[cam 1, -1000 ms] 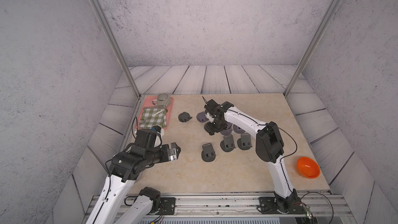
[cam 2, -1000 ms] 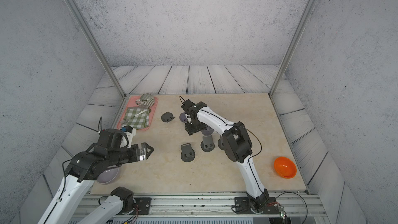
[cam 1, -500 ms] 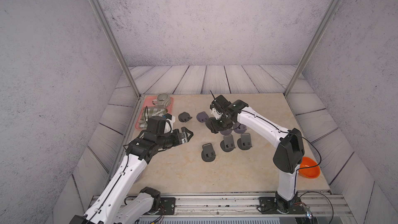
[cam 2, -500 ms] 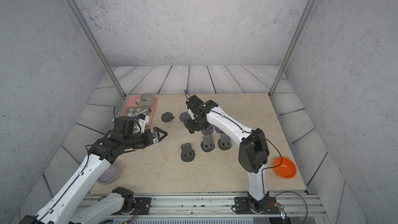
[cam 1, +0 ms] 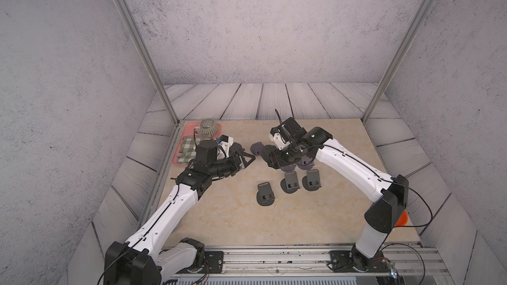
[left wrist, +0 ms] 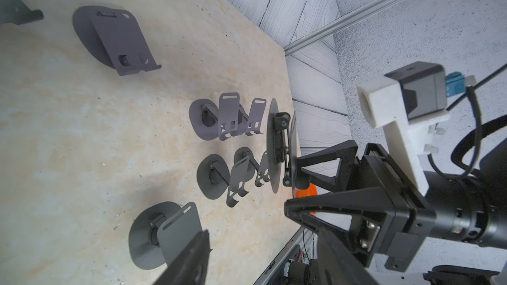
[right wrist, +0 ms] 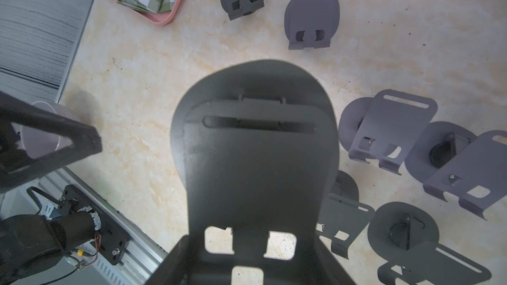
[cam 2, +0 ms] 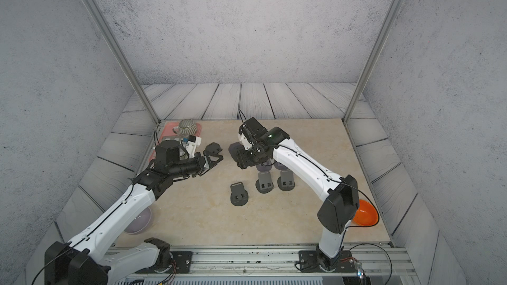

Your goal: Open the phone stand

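In the left wrist view the left gripper (left wrist: 263, 231) is shown only as two blurred fingers cut off by the frame, set apart with nothing between them. Beyond them the phone stand (left wrist: 274, 146) is seen edge-on, folded flat and held clear of the worktop (left wrist: 82, 138) by the right gripper (left wrist: 292, 196), which is closed on its edge. The exact bite is hard to make out. An orange bowl (left wrist: 306, 194) is mostly hidden behind that gripper.

In the right wrist view the held stand fills the middle, and its lower edge is lost among blurred fingers at the frame's edge. Only one finger (right wrist: 87, 143) of the left gripper is shown, and a lilac bowl (right wrist: 44, 143) is glimpsed through its frame.

In both top views the grippers are seen facing each other over the far middle of the worktop, near but apart. The stand can hardly be told from the black right gripper. Three opened stands (cam 1: 290, 183) are set in a row nearer, and further ones are partly covered by the right arm.
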